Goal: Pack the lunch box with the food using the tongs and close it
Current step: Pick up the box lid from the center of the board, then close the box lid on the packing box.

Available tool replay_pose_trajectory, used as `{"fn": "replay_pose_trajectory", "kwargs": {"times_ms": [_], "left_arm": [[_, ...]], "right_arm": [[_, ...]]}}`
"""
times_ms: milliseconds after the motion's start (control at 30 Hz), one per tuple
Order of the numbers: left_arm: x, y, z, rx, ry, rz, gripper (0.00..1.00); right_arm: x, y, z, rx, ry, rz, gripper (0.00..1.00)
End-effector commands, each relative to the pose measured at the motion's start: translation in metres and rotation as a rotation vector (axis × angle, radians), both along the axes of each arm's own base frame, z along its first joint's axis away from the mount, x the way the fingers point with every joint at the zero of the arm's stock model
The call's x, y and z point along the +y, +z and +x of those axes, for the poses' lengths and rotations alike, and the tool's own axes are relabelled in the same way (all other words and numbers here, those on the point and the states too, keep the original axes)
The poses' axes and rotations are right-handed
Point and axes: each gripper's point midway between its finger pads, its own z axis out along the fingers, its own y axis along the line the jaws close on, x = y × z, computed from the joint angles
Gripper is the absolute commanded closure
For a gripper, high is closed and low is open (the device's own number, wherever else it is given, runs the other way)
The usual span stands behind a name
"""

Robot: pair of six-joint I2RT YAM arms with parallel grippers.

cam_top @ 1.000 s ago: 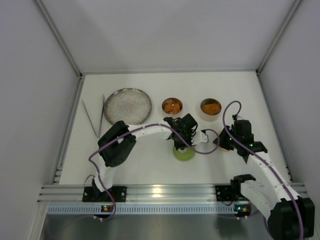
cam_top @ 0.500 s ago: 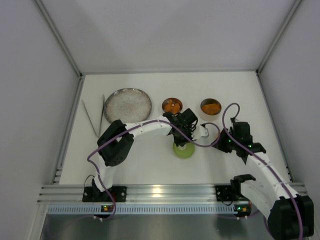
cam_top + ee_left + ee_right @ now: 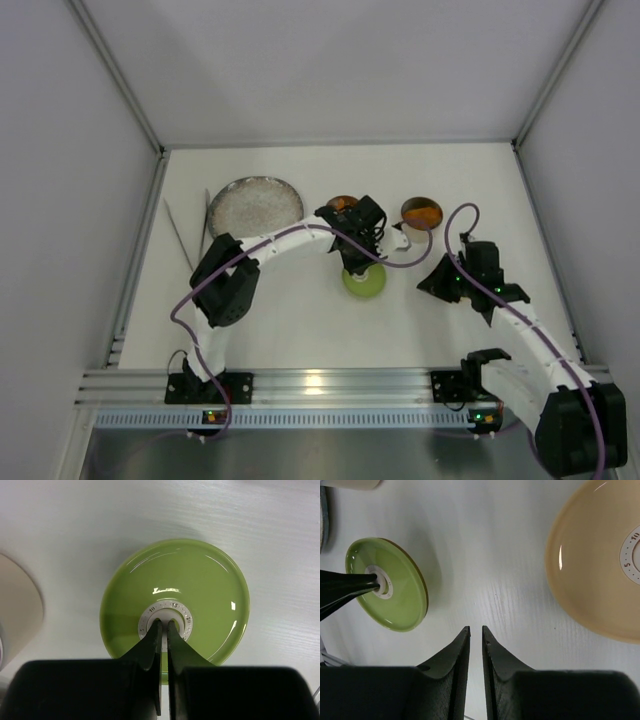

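Observation:
My left gripper (image 3: 164, 624) is shut on the white knob of the green lid (image 3: 175, 580) and holds it tilted just above the table (image 3: 290, 320). The right wrist view shows the green lid (image 3: 395, 595) at its left. Just behind the lid, the left tin (image 3: 341, 203) is mostly hidden by the left arm. The right tin (image 3: 421, 212) holds orange food (image 3: 422, 213). My right gripper (image 3: 473, 629) is narrowly open over bare table with nothing between its fingers. The tan lid (image 3: 595, 565) lies flat to its right. The tongs (image 3: 190, 235) lie at the far left.
A speckled grey plate (image 3: 255, 207) sits between the tongs and the left tin. White walls enclose the table on three sides. Purple cables loop off both wrists near the tins.
The left arm has carried the green lid away from the near edge, toward the left tin. The right gripper has shifted slightly left and nearer.

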Motion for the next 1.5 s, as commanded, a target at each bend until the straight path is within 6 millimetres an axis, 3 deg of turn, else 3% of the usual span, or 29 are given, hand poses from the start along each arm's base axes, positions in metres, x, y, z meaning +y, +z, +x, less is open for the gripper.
{"fn": "replay_pose_trajectory", "kwargs": {"times_ms": [0, 300, 533, 700, 833, 1200, 1467], "left_arm": [[-0.011, 0.047, 0.013, -0.037, 0.029, -0.098, 1.0], [-0.001, 0.084, 0.052, -0.059, 0.138, -0.158, 1.0], [0.026, 0.112, 0.119, -0.133, 0.304, -0.212, 1.0], [0.041, 0.118, 0.16, -0.175, 0.402, -0.25, 1.0], [0.052, 0.106, 0.185, -0.19, 0.459, -0.246, 1.0], [0.048, 0.076, 0.201, -0.151, 0.494, -0.235, 1.0], [0.044, 0.061, 0.198, -0.103, 0.494, -0.227, 1.0]], "right_arm": [[0.001, 0.027, 0.022, -0.097, -0.017, 0.017, 0.85], [0.0, 0.04, 0.031, -0.115, -0.026, 0.011, 0.85], [0.0, 0.04, 0.032, -0.102, -0.023, 0.009, 0.85], [-0.001, 0.036, 0.029, -0.083, -0.023, 0.001, 0.85], [-0.003, 0.034, 0.026, -0.07, -0.025, -0.012, 0.85], [-0.007, 0.029, 0.02, -0.053, -0.031, -0.033, 0.85], [-0.008, 0.027, 0.019, -0.048, -0.035, -0.039, 0.85]]}}
